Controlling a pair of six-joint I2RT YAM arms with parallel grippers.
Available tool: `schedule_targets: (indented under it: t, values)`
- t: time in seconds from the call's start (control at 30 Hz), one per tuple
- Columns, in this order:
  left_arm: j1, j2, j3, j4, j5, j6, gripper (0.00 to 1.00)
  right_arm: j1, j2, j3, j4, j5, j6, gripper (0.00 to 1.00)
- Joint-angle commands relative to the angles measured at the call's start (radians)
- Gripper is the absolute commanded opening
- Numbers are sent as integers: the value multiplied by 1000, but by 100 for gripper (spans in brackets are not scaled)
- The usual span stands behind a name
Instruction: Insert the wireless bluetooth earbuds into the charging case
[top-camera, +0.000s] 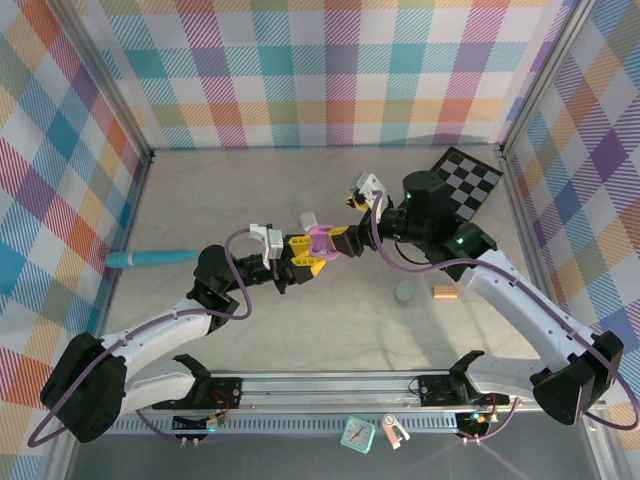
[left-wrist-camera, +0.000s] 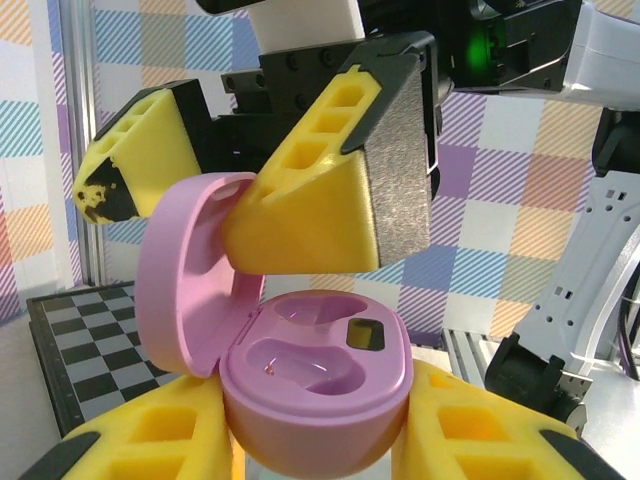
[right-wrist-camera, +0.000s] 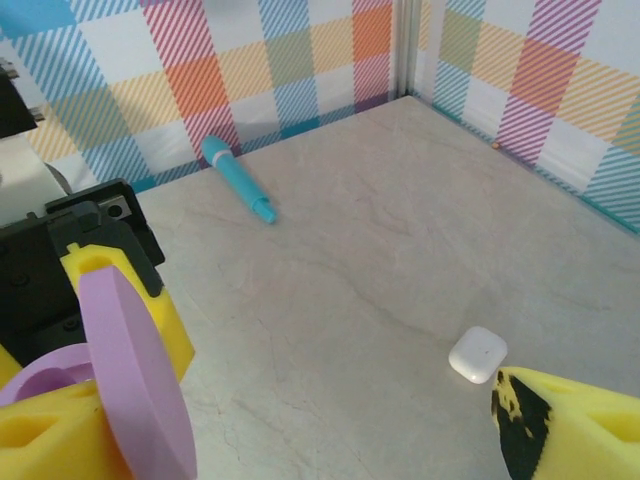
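The lilac charging case (left-wrist-camera: 315, 400) is held up off the table with its lid (left-wrist-camera: 185, 285) swung open toward the back. My left gripper (left-wrist-camera: 315, 445) is shut on its base, one yellow finger on each side. In the top view the case (top-camera: 322, 240) sits between the left gripper (top-camera: 303, 257) and the right gripper (top-camera: 338, 240). The right gripper (left-wrist-camera: 205, 205) is open above the case, its fingers (left-wrist-camera: 320, 200) either side of the lid. The front well (left-wrist-camera: 300, 368) looks glossy; I cannot tell whether the earbuds sit inside. The right wrist view has the lid (right-wrist-camera: 135, 385) edge-on.
A white case (right-wrist-camera: 478, 354) lies shut on the table. A teal pen (top-camera: 150, 258) rests by the left wall. A green case (top-camera: 405, 291) and a tan block (top-camera: 445, 292) lie under the right arm. A checkerboard (top-camera: 468, 180) lies flat at the back right.
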Motion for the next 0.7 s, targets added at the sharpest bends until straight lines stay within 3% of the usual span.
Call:
schedule_targets:
  t: [0.0,0.2,0.4,0.53,0.67]
  values:
    - [-2,-26,9,7,-13,34,27,-3,-30,30,-8,-104,-1,89]
    - [-1,-31,-7,7,-76,52,26,-12,-92,-2,30,-211,40,90]
    - [14,-70,-37,-11,-119,75,26,-183,-143,-123,236,-288,326,88]
    - [19,-98,-44,-47,-124,86,26,-289,-120,-211,347,-265,490,88]
    - [19,-120,-46,-67,-118,86,26,-330,-23,-207,291,-186,527,87]
